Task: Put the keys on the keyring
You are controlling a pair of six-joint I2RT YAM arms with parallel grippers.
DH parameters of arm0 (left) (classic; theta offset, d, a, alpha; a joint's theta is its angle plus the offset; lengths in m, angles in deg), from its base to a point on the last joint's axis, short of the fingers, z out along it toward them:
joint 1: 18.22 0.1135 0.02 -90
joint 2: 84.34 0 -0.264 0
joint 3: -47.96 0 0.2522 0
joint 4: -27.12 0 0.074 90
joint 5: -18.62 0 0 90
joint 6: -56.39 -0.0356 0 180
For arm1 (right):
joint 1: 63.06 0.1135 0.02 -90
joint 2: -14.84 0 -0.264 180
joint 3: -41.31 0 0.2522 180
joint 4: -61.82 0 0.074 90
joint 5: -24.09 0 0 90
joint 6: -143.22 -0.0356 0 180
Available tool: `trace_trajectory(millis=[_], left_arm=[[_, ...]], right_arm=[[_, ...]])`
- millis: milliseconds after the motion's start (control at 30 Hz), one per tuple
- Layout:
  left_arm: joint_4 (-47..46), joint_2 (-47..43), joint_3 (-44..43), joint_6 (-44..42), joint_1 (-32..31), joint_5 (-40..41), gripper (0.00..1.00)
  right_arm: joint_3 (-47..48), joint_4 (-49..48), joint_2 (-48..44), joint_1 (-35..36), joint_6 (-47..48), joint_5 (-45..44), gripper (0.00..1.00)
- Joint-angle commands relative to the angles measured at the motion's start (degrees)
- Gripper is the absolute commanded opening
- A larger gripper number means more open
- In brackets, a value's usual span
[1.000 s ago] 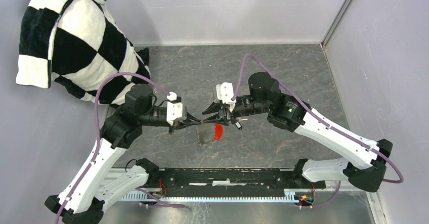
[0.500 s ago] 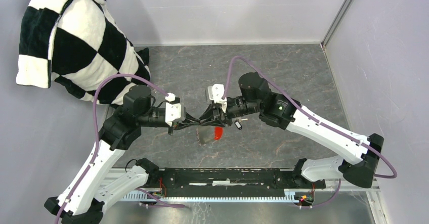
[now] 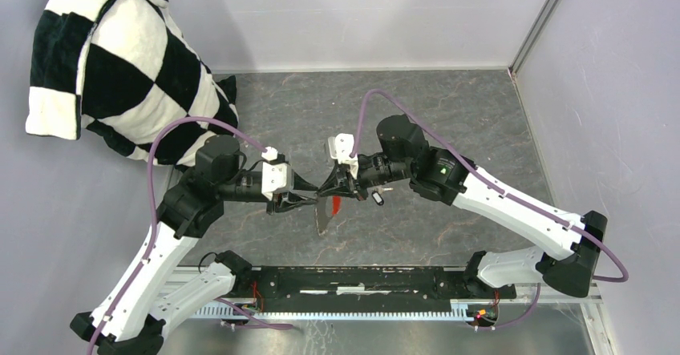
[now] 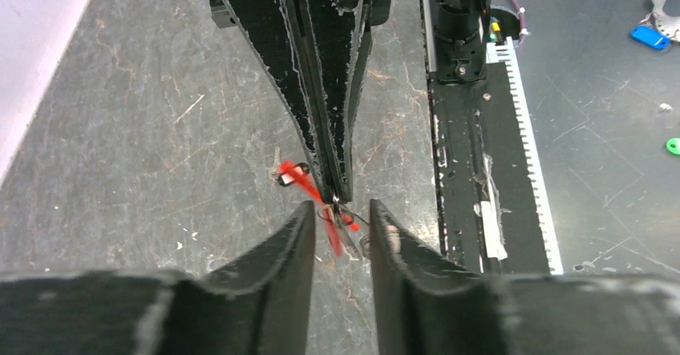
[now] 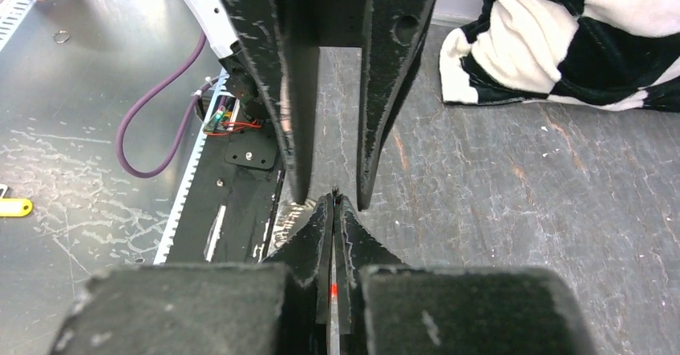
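Observation:
My right gripper (image 3: 325, 188) is shut on the keyring's thin silvery ring (image 4: 340, 217) and holds it above the table. The red fob (image 3: 335, 204) dangles below it, motion-blurred in the left wrist view (image 4: 333, 235). A speck of red shows between the shut right fingers (image 5: 353, 235). My left gripper (image 3: 307, 192) is open, tip to tip with the right one, its fingers (image 4: 298, 235) on either side of the ring without touching it. The black-headed key (image 3: 377, 199) lies on the table under the right wrist. I cannot tell the red-headed key apart from the red blur.
A black-and-white checkered cloth (image 3: 112, 58) is piled at the far left and also shows in the right wrist view (image 5: 577, 34). The black base rail (image 3: 361, 279) runs along the near edge. Grey walls close the back and the right.
The right arm has shifted left toward the left gripper. The left jaws have spread wider. The red fob has swung and now shows as a narrower sliver.

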Motion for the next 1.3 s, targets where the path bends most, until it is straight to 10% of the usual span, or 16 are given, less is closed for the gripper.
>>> trace_trajectory(millis=[0, 267, 933, 1267], left_arm=[[-0.4, -0.2, -1.6, -0.1, -0.1, -1.2, 0.42], [6.2, 0.6, -4.5, -13.4, -0.1, 5.2, 0.45], [-2.7, -1.5, 1.5, 2.2, -0.1, -1.1, 0.38], [-2.7, -2.3, 3.1, -0.1, -0.1, 0.4, 0.35]], right_arm=[[-0.8, -6.0, -2.3, -0.1, -1.3, -1.1, 0.00], [-4.7, -12.4, -5.2, -0.1, -3.2, 1.8, 0.00], [-33.7, -68.8, -11.2, -0.1, -31.8, -8.8, 0.01], [-35.5, -77.8, -8.7, 0.3, -36.2, -9.0, 0.01]])
